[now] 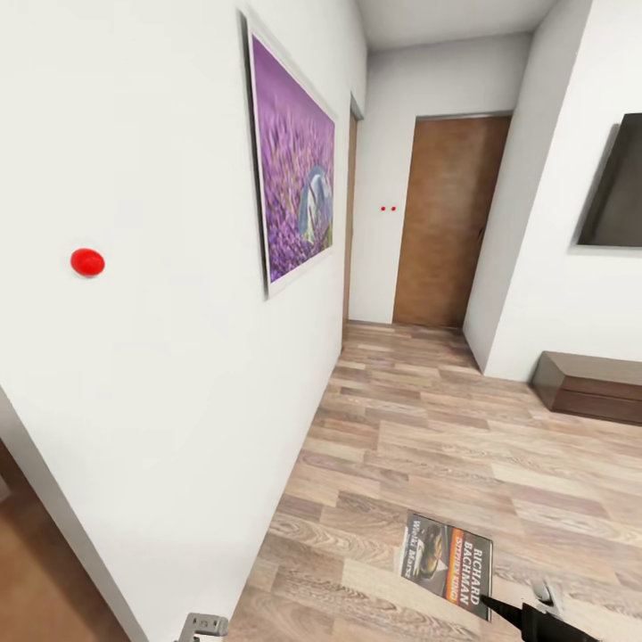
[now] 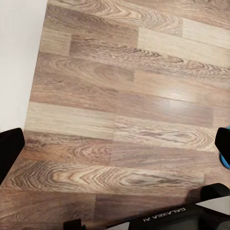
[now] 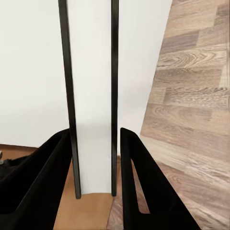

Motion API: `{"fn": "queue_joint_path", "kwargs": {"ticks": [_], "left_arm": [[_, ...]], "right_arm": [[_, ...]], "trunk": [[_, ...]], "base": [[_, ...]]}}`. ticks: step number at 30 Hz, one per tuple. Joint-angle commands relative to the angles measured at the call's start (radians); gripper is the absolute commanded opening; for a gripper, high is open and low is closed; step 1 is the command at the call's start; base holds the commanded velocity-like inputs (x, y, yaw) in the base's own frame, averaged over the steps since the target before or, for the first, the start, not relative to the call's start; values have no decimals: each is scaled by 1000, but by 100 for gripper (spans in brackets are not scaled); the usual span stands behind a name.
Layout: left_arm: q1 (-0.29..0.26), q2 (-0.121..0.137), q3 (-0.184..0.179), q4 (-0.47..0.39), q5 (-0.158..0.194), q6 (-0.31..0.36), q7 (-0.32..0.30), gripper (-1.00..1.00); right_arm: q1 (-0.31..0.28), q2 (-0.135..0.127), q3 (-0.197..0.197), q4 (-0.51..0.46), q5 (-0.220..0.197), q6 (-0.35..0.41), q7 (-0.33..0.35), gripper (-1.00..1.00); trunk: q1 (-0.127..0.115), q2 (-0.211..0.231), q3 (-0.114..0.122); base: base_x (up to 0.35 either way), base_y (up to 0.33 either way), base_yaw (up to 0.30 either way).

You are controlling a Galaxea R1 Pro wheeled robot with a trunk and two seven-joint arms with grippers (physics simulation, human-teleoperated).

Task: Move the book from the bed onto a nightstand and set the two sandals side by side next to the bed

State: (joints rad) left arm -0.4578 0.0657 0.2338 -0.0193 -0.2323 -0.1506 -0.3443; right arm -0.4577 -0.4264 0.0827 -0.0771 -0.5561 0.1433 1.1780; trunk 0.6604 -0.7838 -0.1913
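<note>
Right gripper [image 1: 526, 608] pinches the book [image 1: 446, 566] by one corner. From the head view I see the cover facing up, orange band and white letters legible, and the book reaching out ahead of the fingers and a little to the left, above the floor [image 1: 419, 419]. Along the right gripper [image 3: 96, 165] in its wrist view, the book [image 3: 93, 96] stands edge-on between the two black fingers [image 3: 143, 187], its pale page block framed by two dark cover edges, with a white wall beyond it. Left gripper [image 2: 115, 146] is spread wide, one black finger at each side of its wrist view with bare planks between them. A blue sliver [image 2: 226, 162] shows just beside one finger; I cannot tell what it is. In the head view a grey bit of the left gripper [image 1: 203, 627] pokes in close beside the wall [image 1: 160, 374]. Well ahead of both hands that wall carries a purple painting [image 1: 294, 196], a door [image 1: 450, 223] closes the passage, and far off to the right of the book sits a low dark cabinet [image 1: 593, 385].
</note>
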Motion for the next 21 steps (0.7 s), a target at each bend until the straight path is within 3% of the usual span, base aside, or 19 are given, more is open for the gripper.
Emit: {"fn": "queue_joint_path", "kwargs": {"ticks": [1, 12, 21], "left_arm": [[-1, 0, 8, 1, -11, -4, -2, 100], [-1, -1, 7, 2, -11, -4, -2, 100], [-1, -1, 7, 2, -11, -4, -2, 100]], "right_arm": [[-1, 0, 8, 6, -11, 9, 3, -100], [-1, 0, 8, 32, -11, 10, 3, -100], [-1, 0, 8, 33, -11, 10, 3, -100]], "trunk": [[0, -1, -1], [0, -1, -1], [0, -1, -1]], "base": [[165, 91, 0], [163, 78, -20], [6, 2, -261]]}}
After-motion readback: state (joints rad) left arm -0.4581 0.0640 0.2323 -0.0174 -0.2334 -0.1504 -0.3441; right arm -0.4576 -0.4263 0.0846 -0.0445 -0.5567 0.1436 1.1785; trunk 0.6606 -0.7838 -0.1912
